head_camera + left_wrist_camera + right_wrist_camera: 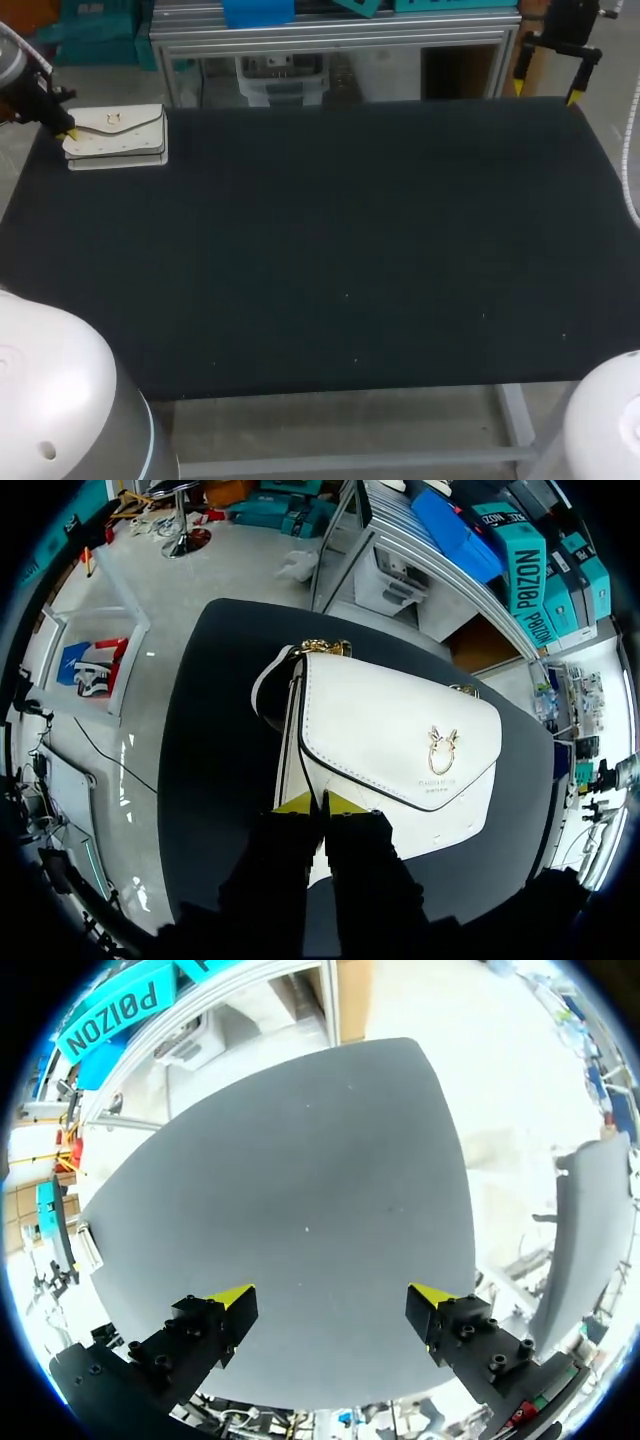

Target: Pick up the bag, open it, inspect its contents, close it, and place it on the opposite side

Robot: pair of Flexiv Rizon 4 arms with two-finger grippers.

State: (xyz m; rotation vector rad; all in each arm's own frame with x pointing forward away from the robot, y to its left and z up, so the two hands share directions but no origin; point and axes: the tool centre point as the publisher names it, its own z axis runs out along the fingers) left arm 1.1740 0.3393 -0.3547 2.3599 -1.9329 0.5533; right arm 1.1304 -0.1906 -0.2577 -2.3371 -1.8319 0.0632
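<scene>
Bag (118, 135) position is recorded as the table's (330, 250) far left corner, lying flat with the flap up. The bag is pinched at its left end by the left gripper (322, 802), whose tips are pressed nearly together with a sliver of white edge between them. The right gripper (335, 1305) is held spread and empty near the table's far right corner.

The step in hand is judged to be the release. A deeper bite is advised before lifting, as an edge hold may let the bag swing or slip. A slow, straight retreat is recommended.

The long axis is laid along the table's far edge. The flap's tip is pointed toward the table's near edge.
</scene>
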